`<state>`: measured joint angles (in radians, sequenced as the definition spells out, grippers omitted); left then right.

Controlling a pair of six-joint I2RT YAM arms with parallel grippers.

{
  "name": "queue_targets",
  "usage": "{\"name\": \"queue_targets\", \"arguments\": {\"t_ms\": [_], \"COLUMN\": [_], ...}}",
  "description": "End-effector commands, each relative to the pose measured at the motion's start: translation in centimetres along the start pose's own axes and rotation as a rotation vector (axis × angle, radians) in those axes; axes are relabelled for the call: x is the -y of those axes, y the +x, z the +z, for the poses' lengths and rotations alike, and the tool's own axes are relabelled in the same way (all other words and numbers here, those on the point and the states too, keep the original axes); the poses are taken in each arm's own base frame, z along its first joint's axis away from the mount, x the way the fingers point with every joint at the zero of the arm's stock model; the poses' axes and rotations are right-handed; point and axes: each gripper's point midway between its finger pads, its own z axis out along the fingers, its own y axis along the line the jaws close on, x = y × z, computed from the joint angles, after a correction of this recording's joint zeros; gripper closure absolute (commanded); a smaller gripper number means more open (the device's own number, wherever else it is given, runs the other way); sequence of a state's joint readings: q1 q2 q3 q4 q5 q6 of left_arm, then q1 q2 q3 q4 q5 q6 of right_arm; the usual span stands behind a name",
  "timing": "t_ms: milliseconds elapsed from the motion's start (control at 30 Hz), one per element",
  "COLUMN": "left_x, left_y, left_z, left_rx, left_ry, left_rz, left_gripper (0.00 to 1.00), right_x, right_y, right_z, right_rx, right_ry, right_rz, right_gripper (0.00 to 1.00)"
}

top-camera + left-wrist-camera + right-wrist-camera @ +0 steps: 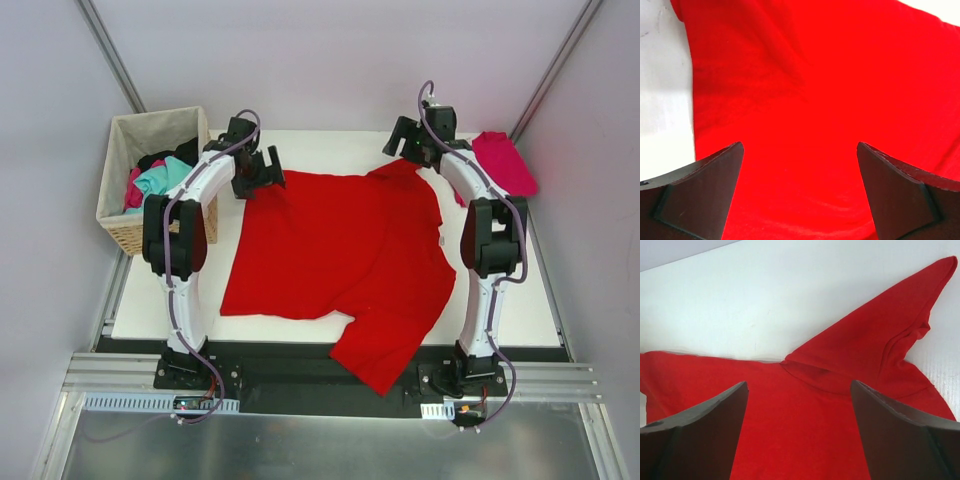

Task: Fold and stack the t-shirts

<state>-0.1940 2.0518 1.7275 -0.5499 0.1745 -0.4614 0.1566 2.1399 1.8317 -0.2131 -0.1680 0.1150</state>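
The bright red t-shirt [340, 250] lies spread on the white table, one sleeve hanging over the near edge. It fills the left wrist view [815, 100] and shows in the right wrist view [805, 425] with a pointed folded corner. The magenta-pink t-shirt [503, 162] lies folded at the far right. My left gripper [262, 172] is open and empty over the red shirt's far left corner. My right gripper [408, 143] is open and empty over its far right corner.
A wicker basket [120, 222] lined with cloth stands at the far left and holds teal, pink and dark clothes. Bare white table [330, 145] shows behind the red shirt. Grey walls close in both sides.
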Motion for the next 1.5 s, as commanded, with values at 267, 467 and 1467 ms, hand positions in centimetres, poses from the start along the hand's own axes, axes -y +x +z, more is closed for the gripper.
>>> {"name": "queue_targets", "arguments": {"t_ms": [267,467,1467], "left_x": [0.7,0.7,0.0], "left_y": [-1.9,-1.8,-2.7], "left_z": [-0.2,-0.2,-0.7], "left_rx": [0.036,0.037,0.065], "left_ry": [0.036,0.034,0.022], "left_rz": [-0.017,-0.024,-0.027], "left_gripper": [0.03,0.03,0.03], "right_x": [1.9,3.5,4.4], "right_y": [0.2,1.6,2.5], "right_z": [-0.2,-0.4,3.0], "right_rx": [0.016,-0.009,-0.052], "right_ry": [0.033,0.062,0.074], "right_rz": [0.074,0.093,0.143], "right_gripper": [0.16,0.16,0.39]}}
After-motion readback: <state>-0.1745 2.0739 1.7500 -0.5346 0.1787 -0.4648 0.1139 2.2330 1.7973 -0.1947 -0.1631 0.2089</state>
